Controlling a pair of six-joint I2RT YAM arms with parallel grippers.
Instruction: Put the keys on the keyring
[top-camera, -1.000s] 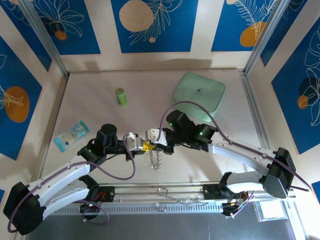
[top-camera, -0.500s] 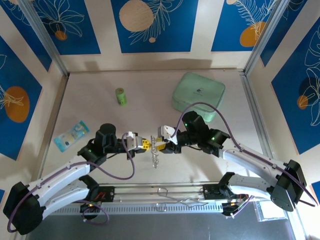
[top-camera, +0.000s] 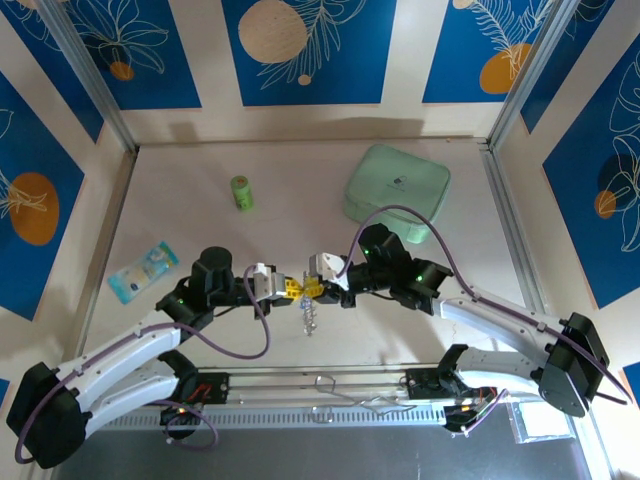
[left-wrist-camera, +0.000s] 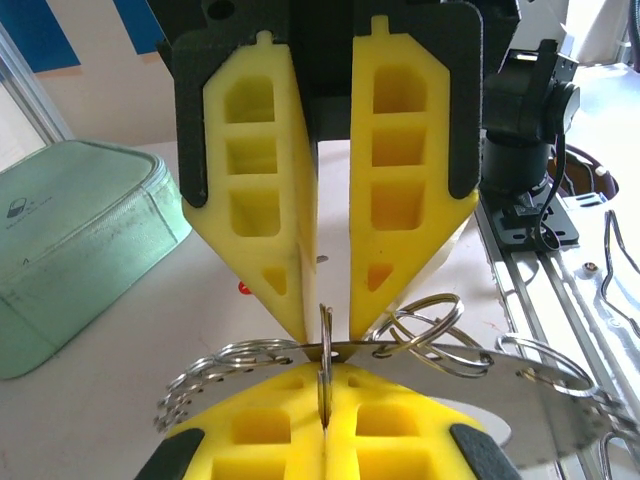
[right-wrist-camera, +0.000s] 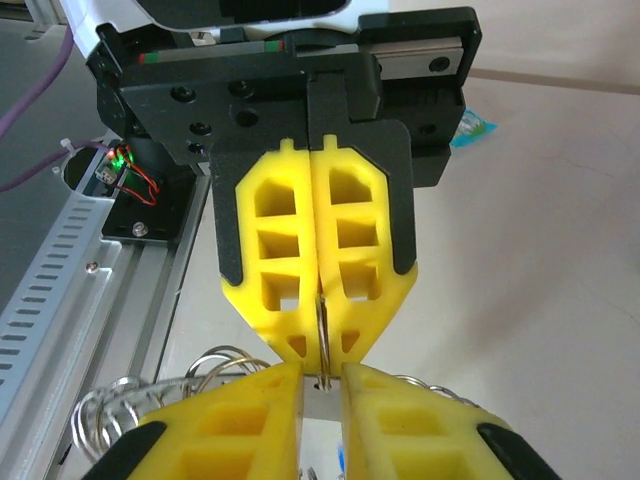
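The two grippers meet tip to tip above the table's near middle. My left gripper (top-camera: 288, 290) (left-wrist-camera: 325, 372) is shut on the keyring (left-wrist-camera: 324, 345), pinching its thin wire ring edge-on. Its fringe of small silvery rings (left-wrist-camera: 225, 365) (top-camera: 310, 318) fans out to both sides and hangs below the jaws. My right gripper (top-camera: 316, 289) (right-wrist-camera: 322, 375) faces it with its fingers a narrow gap apart. A flat silvery disc (right-wrist-camera: 323, 402) with a hole shows through that gap. The ring passes through the disc at the hole. A blue bit shows under the disc.
A mint-green zip pouch (top-camera: 397, 192) lies at the back right and a small green cylinder (top-camera: 241, 192) at the back left. A blue-and-white packet (top-camera: 143, 270) sits at the left. A metal rail (top-camera: 330, 385) runs along the near edge.
Half a second ago the right gripper had pulled back to the right with its jaws wider. It has returned to the left gripper's tips and narrowed again. The left arm stayed put.
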